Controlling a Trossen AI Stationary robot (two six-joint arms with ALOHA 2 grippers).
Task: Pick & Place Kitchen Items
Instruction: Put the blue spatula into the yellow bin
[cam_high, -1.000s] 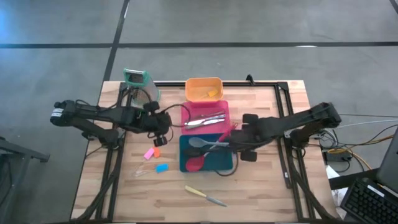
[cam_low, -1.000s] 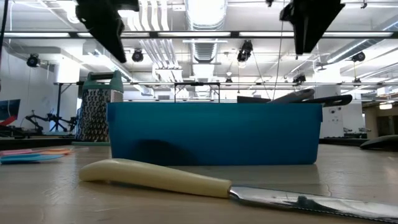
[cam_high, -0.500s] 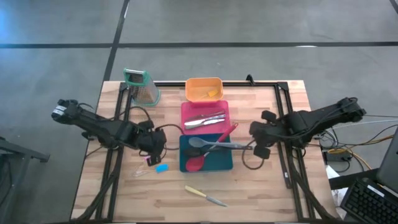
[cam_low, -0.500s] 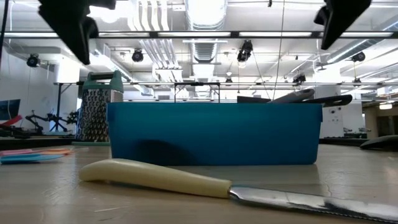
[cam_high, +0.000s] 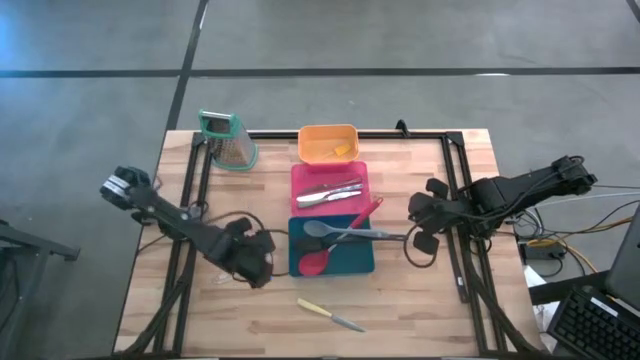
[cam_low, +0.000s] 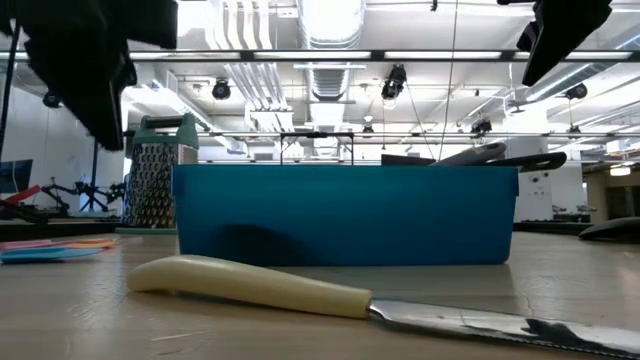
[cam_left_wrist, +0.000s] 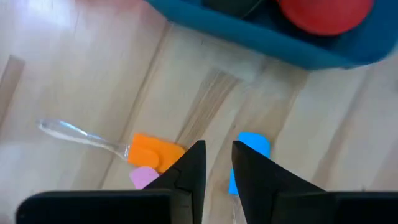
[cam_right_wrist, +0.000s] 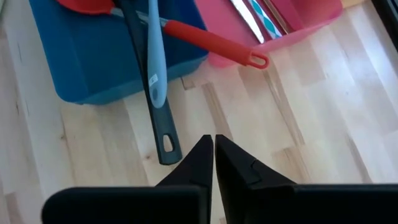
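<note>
This is a robotics lab in an open industrial hall. Overhead run exposed ducts (cam_low: 330, 35) and strip lights (cam_low: 400, 55), with small ceiling cameras (cam_low: 397, 80) hanging between them. The bare grey concrete floor (cam_high: 400, 40) carries dark taped lines. The wooden worktable (cam_high: 420, 300) sits in a black metal frame, with loose cables (cam_high: 560, 235) and a keyboard (cam_high: 590, 325) beside it.

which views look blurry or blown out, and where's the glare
Low view: ceiling lights glare white, both arms are dark silhouettes, and the knife up close is soft. Left wrist view: the blue tray and small spatulas are blurred past the left claw. Right wrist view: the spoons are sharp. High view: evenly lit.
</note>
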